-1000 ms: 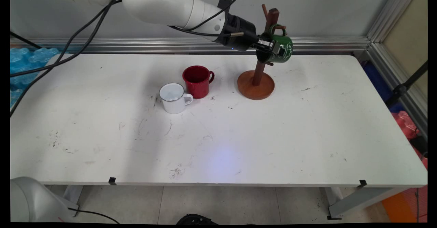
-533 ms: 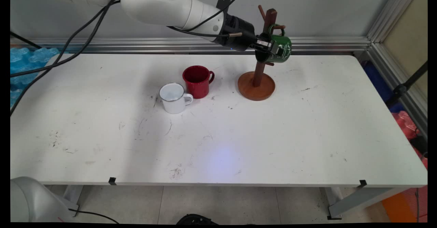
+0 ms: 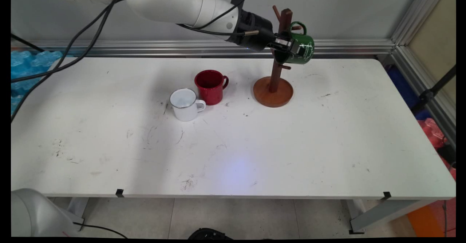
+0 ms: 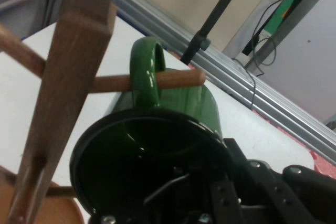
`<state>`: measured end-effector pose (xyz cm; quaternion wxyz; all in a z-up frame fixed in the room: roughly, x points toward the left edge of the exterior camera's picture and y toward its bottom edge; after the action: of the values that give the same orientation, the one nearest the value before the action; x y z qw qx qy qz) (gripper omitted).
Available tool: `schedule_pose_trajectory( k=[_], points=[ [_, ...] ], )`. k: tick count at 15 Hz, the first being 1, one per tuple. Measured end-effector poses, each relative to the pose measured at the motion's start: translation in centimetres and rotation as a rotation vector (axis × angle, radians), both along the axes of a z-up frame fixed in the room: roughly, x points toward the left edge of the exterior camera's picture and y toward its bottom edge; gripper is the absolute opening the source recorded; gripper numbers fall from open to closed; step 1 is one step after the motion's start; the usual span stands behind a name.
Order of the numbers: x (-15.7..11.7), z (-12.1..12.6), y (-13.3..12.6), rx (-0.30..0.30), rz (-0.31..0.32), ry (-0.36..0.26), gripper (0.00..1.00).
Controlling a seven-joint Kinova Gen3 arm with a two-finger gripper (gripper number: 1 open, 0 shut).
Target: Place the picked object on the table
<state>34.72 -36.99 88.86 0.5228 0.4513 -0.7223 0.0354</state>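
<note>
**Green mug held at the wooden rack's upper peg**

The gripper (image 3: pixel 291 48) is clamped on the rim of the green mug (image 3: pixel 301 50), holding it tipped on its side high against the wooden mug rack (image 3: pixel 278 59), at about 1 o'clock on the table (image 3: pixel 255 144).

The main view shows the arm reaching in from 10 o'clock, the mug on the 3 o'clock side of the rack's post, and the rack's round base (image 3: pixel 273 92) standing on the table below it. It also shows a red mug (image 3: pixel 210 86) and a white mug (image 3: pixel 185 104) upright, just beside each other, well apart from the rack toward 9 o'clock.

The hand view adds what the main view cannot resolve: the mug's handle (image 4: pixel 146 72) is threaded over a peg (image 4: pixel 157 81), whose tip pokes out past the loop. It looks straight into the mug's dark interior (image 4: pixel 147 166), with the post (image 4: pixel 60 103) crossing at 9 o'clock.
</note>
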Motion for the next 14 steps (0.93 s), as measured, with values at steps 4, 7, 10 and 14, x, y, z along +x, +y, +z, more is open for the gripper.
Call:
schedule_pose_trajectory(
  k=[4,7,10,14],
  points=[
    [-0.2,0.7,0.6,-0.008,-0.021,0.007,0.00],
    [-0.6,1.1,1.0,-0.011,-0.037,0.014,0.00],
    [-0.9,1.5,1.4,-0.013,-0.050,0.020,0.00],
    [-1.3,2.5,2.3,-0.014,-0.074,0.018,0.00]
  ],
)
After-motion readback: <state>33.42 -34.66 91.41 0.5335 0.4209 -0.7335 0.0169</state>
